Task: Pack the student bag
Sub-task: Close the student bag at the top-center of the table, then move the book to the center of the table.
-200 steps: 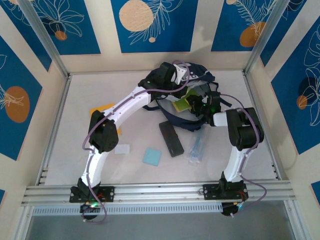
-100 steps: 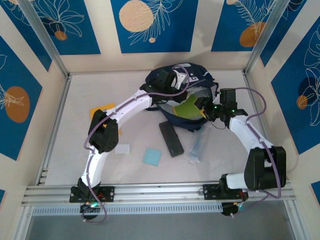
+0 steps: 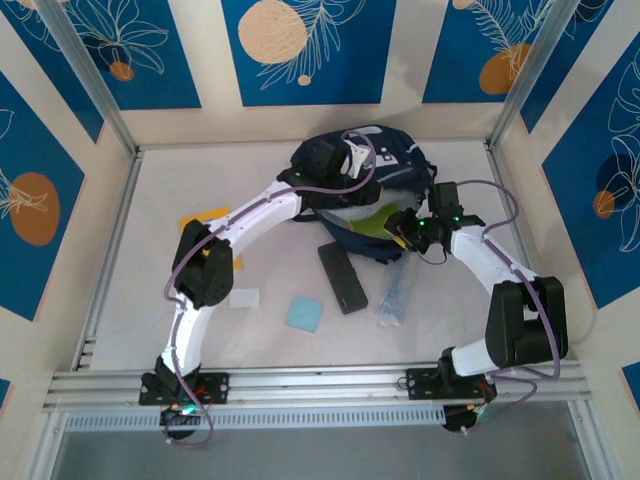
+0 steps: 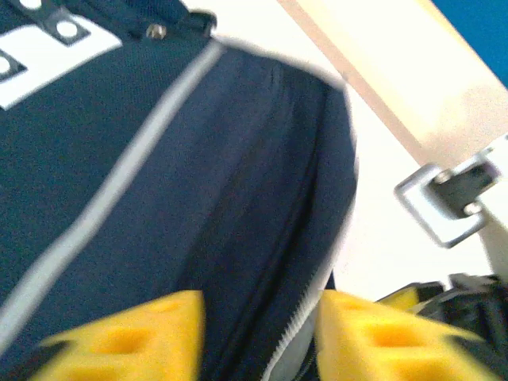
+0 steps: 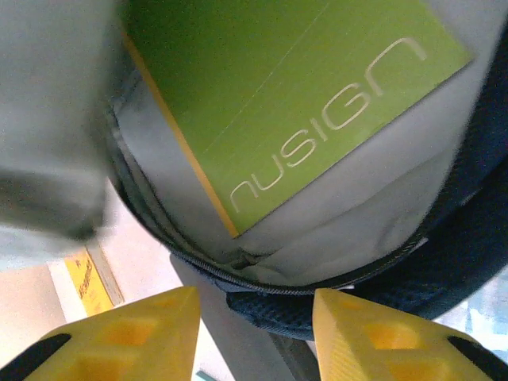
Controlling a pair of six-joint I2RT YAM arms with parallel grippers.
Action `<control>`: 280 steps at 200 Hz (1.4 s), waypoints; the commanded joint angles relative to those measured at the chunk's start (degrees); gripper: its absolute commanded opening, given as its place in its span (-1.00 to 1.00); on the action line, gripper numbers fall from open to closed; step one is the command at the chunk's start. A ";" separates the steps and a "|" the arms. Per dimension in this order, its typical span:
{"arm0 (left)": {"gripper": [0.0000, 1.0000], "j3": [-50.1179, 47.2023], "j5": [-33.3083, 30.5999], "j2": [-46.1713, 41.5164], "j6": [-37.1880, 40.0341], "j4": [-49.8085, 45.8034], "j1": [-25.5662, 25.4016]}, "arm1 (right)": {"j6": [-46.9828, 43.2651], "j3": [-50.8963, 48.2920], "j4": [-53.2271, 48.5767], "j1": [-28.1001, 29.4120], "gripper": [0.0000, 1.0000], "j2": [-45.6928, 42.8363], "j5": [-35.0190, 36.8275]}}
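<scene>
Big navy student bag (image 3: 400,160) at far centre of tabletop (image 3: 140,250), opening turned toward the arms. Inside the opening: green notebook (image 3: 378,222), flat against the lining.

Left hand (image 3: 350,165) over top of bag, arm arching in from the left. On left wrist cam, left hand (image 4: 258,333) released: yellow fingers (image 4: 127,341) apart, nothing pinched btwn them. Just beyond the tips: navy cloth of bag (image 4: 238,198) w/ grey stripe (image 4: 119,182) and a zip line. White patch (image 4: 40,48) w/ rivets at upper left.

Right hand (image 3: 405,228) at right side of bag's opening, just beside notebook. On right wrist cam, right hand (image 5: 254,333) likewise released, fingers (image 5: 127,333) spread, gripping nothing. Zip rim and dark-blue edge of bag (image 5: 444,262) across the gap beyond the tips. Further in: notebook (image 5: 302,103) on grey lining (image 5: 341,230), yellow edge down one side, "nusign" in pale letters on cover.

Nearer the arms, on tabletop:
- black flat case (image 3: 342,277) just in front of bag
- clear packet (image 3: 393,295) to its right
- light-blue square (image 3: 304,313) to its left
- small white card (image 3: 244,297) further left
- yellow item (image 3: 205,218) partly under left arm, can't tell what
</scene>
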 commanded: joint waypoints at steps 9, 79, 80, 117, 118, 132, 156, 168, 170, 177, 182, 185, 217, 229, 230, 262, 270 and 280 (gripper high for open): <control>0.38 -2.91 -1.90 -6.41 -0.50 0.02 0.35 | -2.78 2.52 -1.10 4.23 -0.06 -1.17 0.25; 0.58 -31.13 -12.44 -25.27 -2.78 2.76 9.90 | -0.26 1.94 -1.37 20.02 0.00 -1.95 2.96; 0.58 -31.69 -12.59 -25.57 -2.82 2.80 10.15 | -0.22 2.09 -1.28 20.23 0.01 -1.75 3.02; 0.69 -46.77 -18.50 -34.77 -3.91 2.72 19.26 | -0.68 10.35 1.44 26.97 0.05 8.60 4.10; 0.69 -47.07 -18.66 -34.93 -3.91 2.69 19.54 | -0.65 10.61 1.48 27.13 0.05 8.93 4.16; 0.75 -51.02 -20.56 -37.02 -4.42 2.69 23.02 | -0.36 13.87 2.83 28.70 0.05 13.16 3.85; 0.87 -55.20 -24.99 -38.47 -4.62 1.38 28.55 | -0.03 19.48 4.34 30.66 0.05 20.37 3.68; 0.93 -56.56 -27.36 -38.36 -4.98 0.74 31.41 | -0.02 22.28 4.60 31.54 0.05 23.67 4.17; 0.93 -56.76 -27.65 -38.31 -5.13 0.73 31.94 | -0.02 22.68 4.60 31.70 0.05 24.20 4.27; 0.94 -57.56 -28.15 -38.18 -5.76 0.80 33.62 | 0.13 24.21 4.60 32.04 0.05 25.85 4.36; 0.94 -58.08 -28.41 -38.02 -6.27 1.04 34.71 | 0.12 25.12 4.72 32.32 0.05 27.04 4.32; 0.94 -58.42 -28.66 -37.92 -6.55 1.21 35.18 | 0.17 25.70 4.81 32.45 0.05 27.67 4.35; 0.94 -62.38 -29.65 -35.81 -10.19 4.96 40.35 | 0.21 30.65 4.09 33.44 0.05 33.61 5.57; 0.94 -63.68 -27.78 -34.34 -11.87 6.09 41.99 | 0.40 31.77 3.99 33.53 0.05 35.11 4.72; 0.94 -63.83 -27.56 -34.19 -11.98 6.22 42.15 | 0.42 31.77 3.99 33.54 0.05 35.19 4.64; 0.83 -65.21 -20.47 -30.32 -12.08 9.42 42.74 | 0.50 33.68 3.90 33.54 0.05 36.98 3.61; 0.80 -64.97 -18.76 -29.34 -12.09 9.63 42.66 | 0.52 34.18 3.82 33.54 0.05 37.26 3.18; 0.76 -64.70 -16.90 -28.09 -12.11 9.76 42.53 | 0.37 34.92 3.65 33.54 0.03 37.70 2.75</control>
